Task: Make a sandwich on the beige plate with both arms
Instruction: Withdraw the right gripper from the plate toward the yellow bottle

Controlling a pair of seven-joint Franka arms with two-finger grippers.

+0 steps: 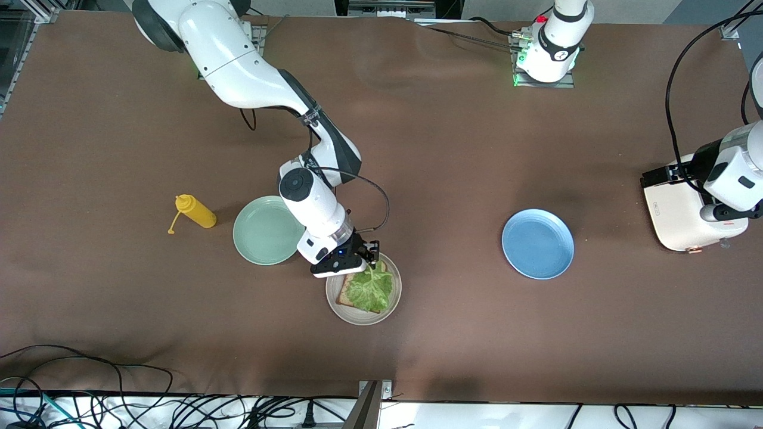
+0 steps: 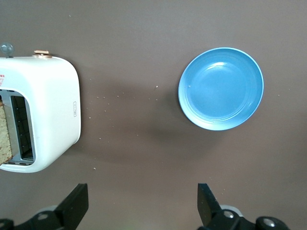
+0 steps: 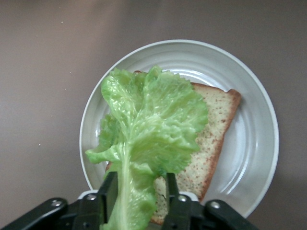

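The beige plate (image 1: 334, 305) (image 3: 259, 143) sits near the table's middle, toward the front camera. On it lies one brown toast slice (image 1: 344, 298) (image 3: 218, 120), with a ruffled green lettuce leaf (image 1: 371, 289) (image 3: 148, 120) draped over it. My right gripper (image 1: 365, 266) (image 3: 139, 184) hovers low over the plate's rim. Its jaws stand open, with the leaf's pale stem between them and a gap on one side. My left gripper (image 2: 142, 191) hangs open and empty, high over the table by the toaster.
A mint-green plate (image 1: 265, 231) lies beside the beige one, farther from the front camera. A yellow squeeze bottle (image 1: 197, 212) lies on its side past it. A blue plate (image 1: 537, 243) (image 2: 220, 88) and a white toaster (image 1: 676, 217) (image 2: 48, 110) holding a toast slice (image 2: 5, 136) are at the left arm's end.
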